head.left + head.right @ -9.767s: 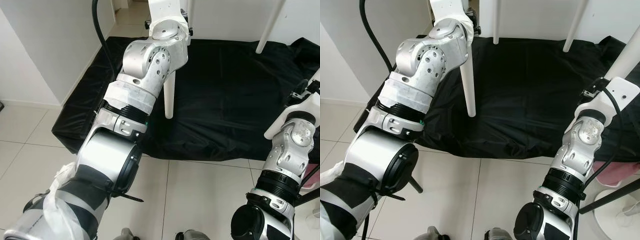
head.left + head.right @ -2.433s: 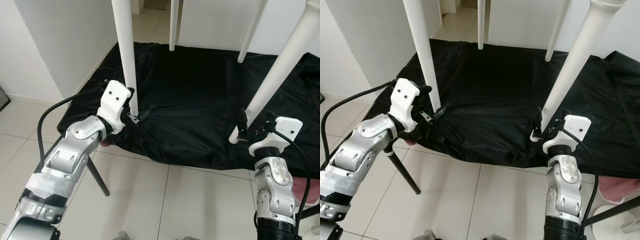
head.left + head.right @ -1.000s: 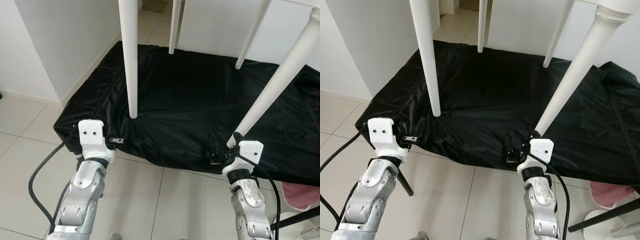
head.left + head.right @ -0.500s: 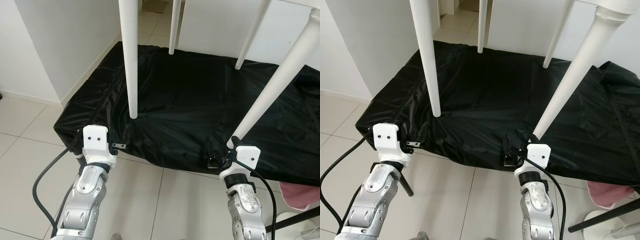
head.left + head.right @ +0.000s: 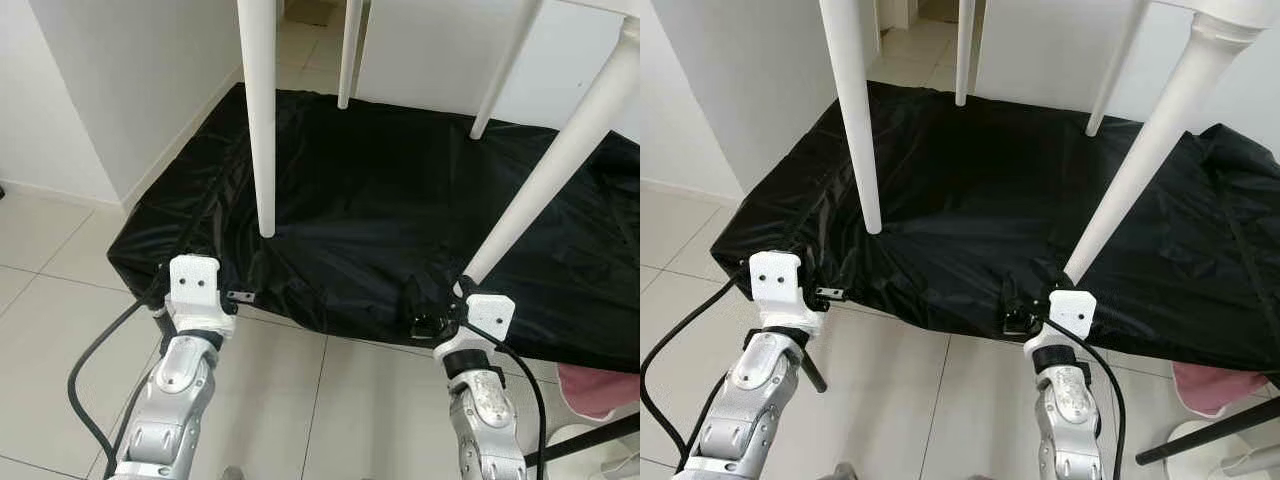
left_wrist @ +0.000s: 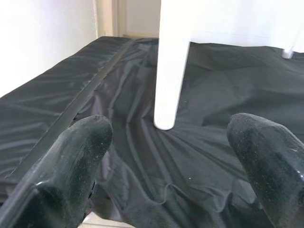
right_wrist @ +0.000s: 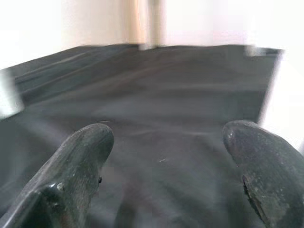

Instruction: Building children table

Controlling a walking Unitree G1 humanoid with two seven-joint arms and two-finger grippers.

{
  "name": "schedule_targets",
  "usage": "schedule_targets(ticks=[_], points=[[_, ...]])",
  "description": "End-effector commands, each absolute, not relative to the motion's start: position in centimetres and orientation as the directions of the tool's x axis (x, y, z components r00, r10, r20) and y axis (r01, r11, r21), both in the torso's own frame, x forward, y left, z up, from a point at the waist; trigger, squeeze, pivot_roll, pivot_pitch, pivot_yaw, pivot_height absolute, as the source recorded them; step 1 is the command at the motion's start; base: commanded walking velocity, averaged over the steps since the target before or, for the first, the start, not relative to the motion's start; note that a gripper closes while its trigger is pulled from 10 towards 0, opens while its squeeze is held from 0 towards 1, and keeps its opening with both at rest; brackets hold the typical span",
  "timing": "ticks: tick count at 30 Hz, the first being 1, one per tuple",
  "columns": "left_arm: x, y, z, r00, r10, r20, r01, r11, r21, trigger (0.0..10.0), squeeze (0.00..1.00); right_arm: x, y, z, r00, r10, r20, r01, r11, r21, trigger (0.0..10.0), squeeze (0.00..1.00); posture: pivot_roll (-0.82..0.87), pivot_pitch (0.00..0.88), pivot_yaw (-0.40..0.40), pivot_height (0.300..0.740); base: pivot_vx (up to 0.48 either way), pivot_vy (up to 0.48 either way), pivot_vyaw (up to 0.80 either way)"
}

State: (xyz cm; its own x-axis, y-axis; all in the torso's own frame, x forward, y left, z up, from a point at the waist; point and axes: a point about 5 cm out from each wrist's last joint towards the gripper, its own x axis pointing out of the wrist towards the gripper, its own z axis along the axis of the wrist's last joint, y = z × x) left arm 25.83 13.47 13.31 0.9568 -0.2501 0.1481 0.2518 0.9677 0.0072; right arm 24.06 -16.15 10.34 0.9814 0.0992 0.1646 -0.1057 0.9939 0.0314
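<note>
I have the children's table (image 5: 262,110) standing on its four white legs on the black mat (image 5: 380,190), both grippers low at the mat's near edge. Left gripper (image 6: 171,156) and right gripper (image 7: 166,161) are spread wide, holding nothing. Risk, I judge: the right wrist sits just beside the near right leg (image 5: 1135,160), and a careless lift could knock it. The left wrist view shows the near left leg's foot (image 6: 166,121) dimpling the mat

Even, bright daylight gives sharp head views with soft shadows. The right wrist view is blurred and washed out, its wall (image 7: 42,23) overexposed.
</note>
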Motion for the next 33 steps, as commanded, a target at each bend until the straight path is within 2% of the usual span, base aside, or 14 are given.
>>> schedule_targets(ticks=[1,7,11,12,14,15,19,20,22,25,27,33], points=[[24.8,12.1,11.9,0.874,-0.475,0.1,0.471,0.88,0.058,10.0,0.0,23.8,-15.1,9.4,0.96,0.257,0.115,-0.263,0.964,0.037,10.0,0.0,0.02,0.019,-0.061,0.74,0.0,0.0,0.0],[23.8,11.5,10.6,0.791,-0.611,0.043,0.605,0.79,0.096,10.0,0.0,23.7,-14.4,8.8,0.917,0.393,0.067,-0.393,0.92,-0.017,10.0,0.0,0.01,0.016,-0.061,0.74,0.0,0.0,0.0],[23.6,11.6,10.2,0.768,-0.641,0.025,0.634,0.765,0.114,10.0,0.0,23.6,-14.3,8.5,0.896,0.441,0.045,-0.439,0.897,-0.042,10.0,0.0,0.02,0.016,-0.061,0.74,0.0,0.0,0.0],[22.9,11.3,9.7,0.71,-0.704,-0.003,0.697,0.703,0.142,10.0,0.0,23.0,-14.4,7.7,0.853,0.522,-0.008,-0.522,0.85,-0.074,10.0,0.0,0.02,0.015,-0.062,0.74,0.0,0.0,0.0],[22.9,11.3,9.7,0.71,-0.704,-0.003,0.697,0.703,0.142,10.0,0.0,23.0,-14.4,7.7,0.853,0.522,-0.008,-0.522,0.85,-0.074,10.0,0.0,0.02,0.015,-0.062,0.74,0.0,0.0,0.0],[22.2,11.3,8.9,0.663,-0.747,-0.05,0.743,0.648,0.166,10.0,0.0,22.1,-14.9,6.7,0.789,0.607,-0.094,-0.614,0.784,-0.09,10.0,0.0,0.01,0.015,-0.058,0.74,0.0,0.0,0.0],[21.4,11.5,7.2,0.61,-0.78,-0.142,0.79,0.581,0.198,10.0,0.0,20.6,-15.8,4.9,0.663,0.705,-0.251,-0.738,0.672,-0.063,10.0,0.0,0.01,0.016,-0.057,0.74,0.0,0.0,0.0],[21.4,11.5,7.2,0.61,-0.78,-0.142,0.79,0.581,0.198,10.0,0.0,20.6,-15.8,4.9,0.663,0.705,-0.251,-0.738,0.672,-0.063,10.0,0.0,0.01,0.016,-0.057,0.74,0.0,0.0,0.0],[21.1,11.7,6.6,0.592,-0.787,-0.174,0.804,0.562,0.197,10.0,0.0,19.8,-16.2,4.1,0.6,0.736,-0.313,-0.782,0.622,-0.036,10.0,0.0,0.01,0.016,-0.057,0.74,0.0,0.0,0.0],[21.0,11.9,6.2,0.586,-0.787,-0.194,0.809,0.551,0.205,10.0,0.0,19.5,-16.5,3.5,0.575,0.741,-0.347,-0.794,0.607,-0.019,10.0,0.0,0.02,0.015,-0.057,0.74,0.0,0.0,0.0],[21.0,11.9,6.2,0.586,-0.787,-0.194,0.809,0.551,0.205,10.0,0.0,19.5,-16.5,3.5,0.575,0.741,-0.347,-0.794,0.607,-0.019,10.0,0.0,0.02,0.015,-0.057,0.74,0.0,0.0,0.0],[20.6,13.4,3.0,0.59,-0.737,-0.328,0.804,0.572,0.16,10.0,0.0,20.0,-17.4,1.2,0.567,0.703,-0.43,-0.773,0.634,0.016,10.0,0.0,0.02,0.014,-0.053,0.74,0.0,0.0,0.0]])
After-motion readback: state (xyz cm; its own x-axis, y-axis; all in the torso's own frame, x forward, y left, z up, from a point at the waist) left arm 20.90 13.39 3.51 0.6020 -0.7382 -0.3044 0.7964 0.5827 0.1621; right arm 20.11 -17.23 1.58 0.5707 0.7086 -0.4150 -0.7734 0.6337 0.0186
